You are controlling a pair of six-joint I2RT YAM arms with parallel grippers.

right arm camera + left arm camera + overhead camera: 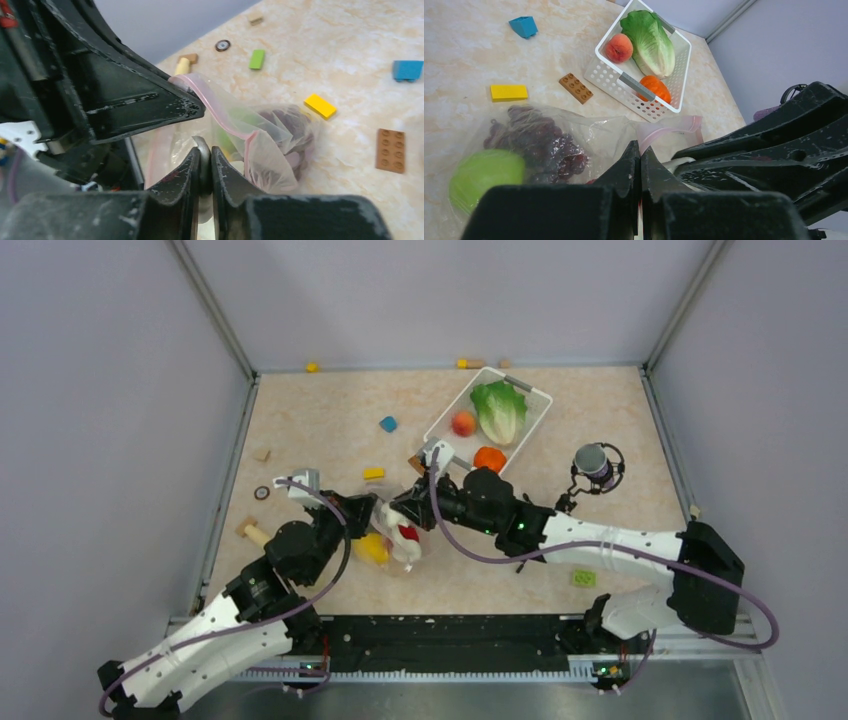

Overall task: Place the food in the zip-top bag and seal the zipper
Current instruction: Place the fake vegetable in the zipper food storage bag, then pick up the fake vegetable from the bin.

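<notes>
Currently your left gripper (640,146) sits pinched shut, seemingly gripping the zip-top bag (596,131), while your right gripper holds a white bulb-shaped food by its stem.

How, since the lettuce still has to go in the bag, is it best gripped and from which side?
Probably from straight above, fingers spanning the lettuce across its width near the paler end. It lies flat along the white basket, whose walls block a sideways approach, and the peach sits close on one side.

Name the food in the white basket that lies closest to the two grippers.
The orange. It sits in the basket's corner toward the robot, while the peach and the lettuce lie farther back.
</notes>
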